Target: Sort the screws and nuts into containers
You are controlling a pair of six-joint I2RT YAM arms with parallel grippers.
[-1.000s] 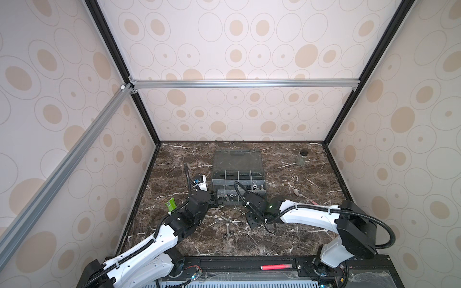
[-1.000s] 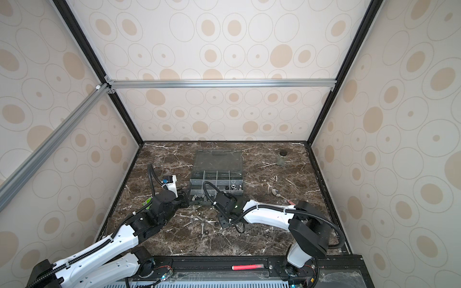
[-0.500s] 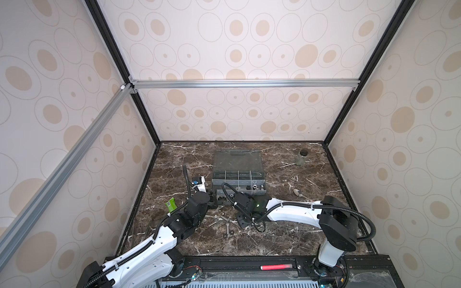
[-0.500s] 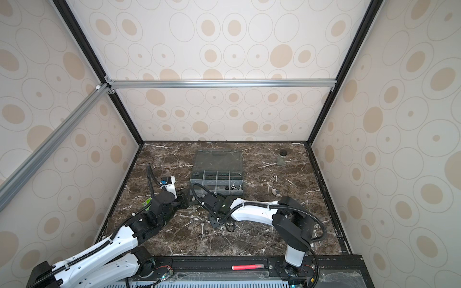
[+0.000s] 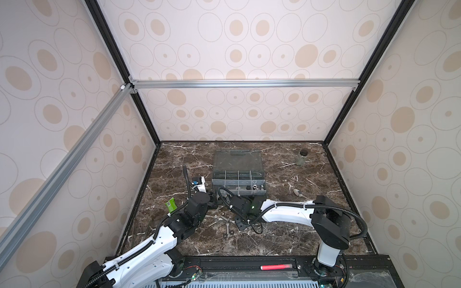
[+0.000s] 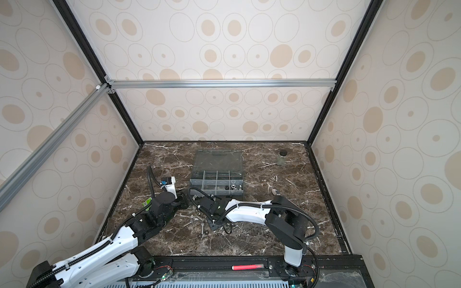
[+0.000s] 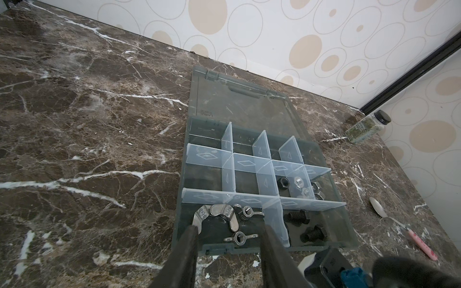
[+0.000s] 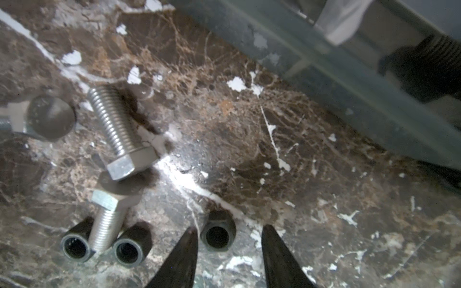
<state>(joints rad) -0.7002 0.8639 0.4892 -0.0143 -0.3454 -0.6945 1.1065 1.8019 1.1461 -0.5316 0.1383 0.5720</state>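
Note:
The grey organizer box (image 5: 238,179) lies open on the marble, its lid flat behind it. Its containers hold wing nuts (image 7: 219,212), hex nuts (image 7: 298,183) and black screws (image 7: 298,217). My left gripper (image 7: 229,230) hangs open over the box's front edge, by the wing nuts, with nothing between its fingers. My right gripper (image 8: 229,230) is open low over the marble in front of the box. A black nut (image 8: 217,235) sits loose between its tips. Beside it lie three silver screws (image 8: 117,132) (image 8: 107,219) and two more black nuts (image 8: 76,245) (image 8: 128,248).
A small glass jar (image 5: 300,158) with a black lid stands at the back right. A spoon (image 7: 404,228) with a pink handle lies right of the box. A green tag (image 5: 171,205) sits by the left arm. Patterned walls close in three sides.
My right arm has swung leftward along the front of the box, ending over the loose screws and nuts. My left arm has stayed where it was.

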